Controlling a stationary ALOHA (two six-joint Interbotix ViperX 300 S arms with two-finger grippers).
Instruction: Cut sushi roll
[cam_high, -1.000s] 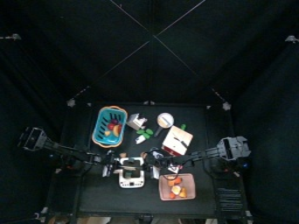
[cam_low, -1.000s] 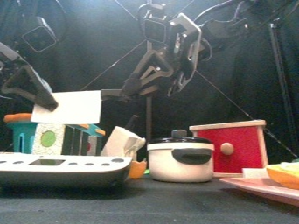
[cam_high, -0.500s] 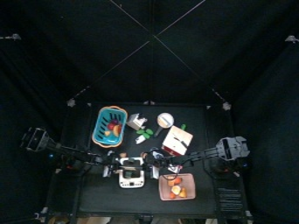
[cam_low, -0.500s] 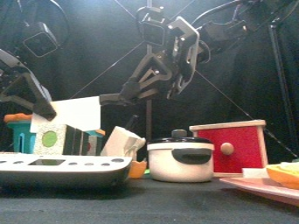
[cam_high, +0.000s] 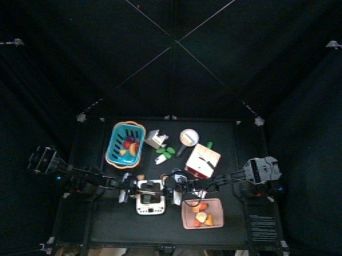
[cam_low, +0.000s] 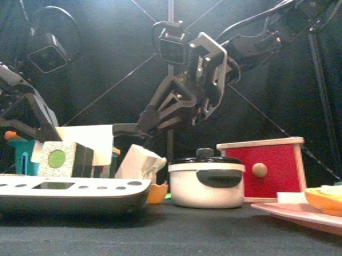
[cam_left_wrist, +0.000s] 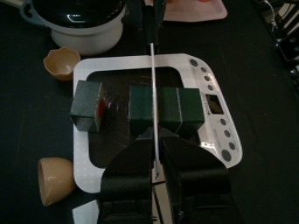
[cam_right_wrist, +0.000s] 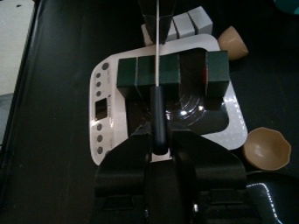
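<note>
View across the table, left to right. The left gripper is clamped on the blade end of a broad white-bladed knife. The blade shows flat in the front view and as a thin edge in the left wrist view. Compared with one second earlier, the blade has dropped. Its lower edge now sits behind the sushi roll's white end face with its green centre, just above the white toy induction cooker.

The dark green sushi roll lies across the cooker's plate. One end piece stands slightly apart from the rest, with red showing in the gap. The edge lines up over the roll's middle; whether it touches the roll cannot be told.

The right gripper has also come lower over the same cooker. Its jaws are closed around the dark handle of the same knife, whose blade runs across the roll. The descent suggests a cutting stroke is under way, probably with at least one cut still to make.

Further right stand a white lidded pot, a red wooden box and a pink plate, all clear of the blade.

No brand or writing can be read. Any marks on the cooker's buttons and display are too small to make out.
</note>
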